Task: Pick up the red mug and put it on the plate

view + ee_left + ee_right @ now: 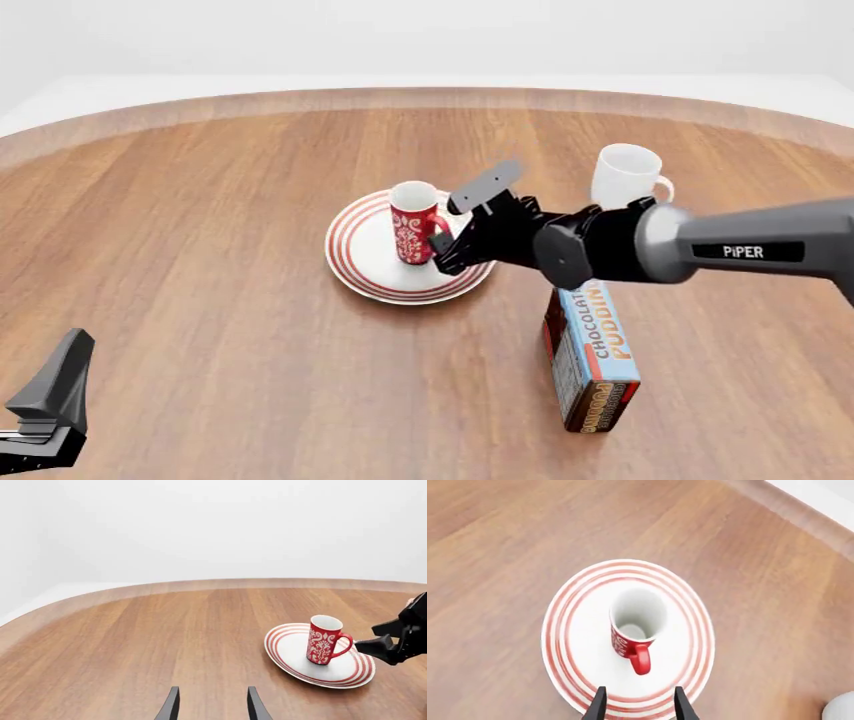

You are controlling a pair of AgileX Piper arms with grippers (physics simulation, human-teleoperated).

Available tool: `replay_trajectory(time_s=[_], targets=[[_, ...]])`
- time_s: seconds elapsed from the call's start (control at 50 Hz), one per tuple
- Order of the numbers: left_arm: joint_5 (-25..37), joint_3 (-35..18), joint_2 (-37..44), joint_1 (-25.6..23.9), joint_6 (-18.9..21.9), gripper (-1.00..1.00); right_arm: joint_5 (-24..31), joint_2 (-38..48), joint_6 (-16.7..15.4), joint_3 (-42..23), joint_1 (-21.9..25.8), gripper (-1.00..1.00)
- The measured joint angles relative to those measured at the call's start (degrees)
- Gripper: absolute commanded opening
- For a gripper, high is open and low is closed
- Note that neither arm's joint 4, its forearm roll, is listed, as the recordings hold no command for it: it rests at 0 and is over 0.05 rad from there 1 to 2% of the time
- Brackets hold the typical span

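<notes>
The red mug [416, 224] stands upright near the middle of the plate [367, 272], a tall, glossy ceramic cylinder with a white ornamental pattern over red, a white interior and a red loop handle that points toward the right hand [461, 228]. The plate is round, smooth and white, ringed near its rim with concentric red bands, and it lies flat on the counter [200, 250].

The right hand hovers just beside the mug's handle without touching it; its two dark, narrow fingers [599, 705] are spread apart and hold nothing. Behind them the arm is matte black and grey with rounded joints. The left hand [212, 706] is low over bare wood, well apart from the plate, its fingers also parted and empty.

The counter is warm brown wood with long straight grain, a soft sheen and a curved, lighter far edge. Beyond it the room is plain, pale and featureless.

A plain white mug [627, 177] stands upright farther back on the right, and a cardboard pudding box [591, 358] lies on its side nearer, under the right arm.
</notes>
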Motion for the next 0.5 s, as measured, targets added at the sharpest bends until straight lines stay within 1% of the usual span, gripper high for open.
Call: replay_trajectory(time_s=[0.24, 0.5], targets=[[0.0, 0.0, 0.0, 0.0, 0.0, 1.0, 0.0, -6.5, 0.6, 4.1, 0.4, 1.0], [0.0, 0.0, 0.0, 0.0, 0.0, 1.0, -1.4, -12.9, 1.9, 9.0, 1.6, 1.0]])
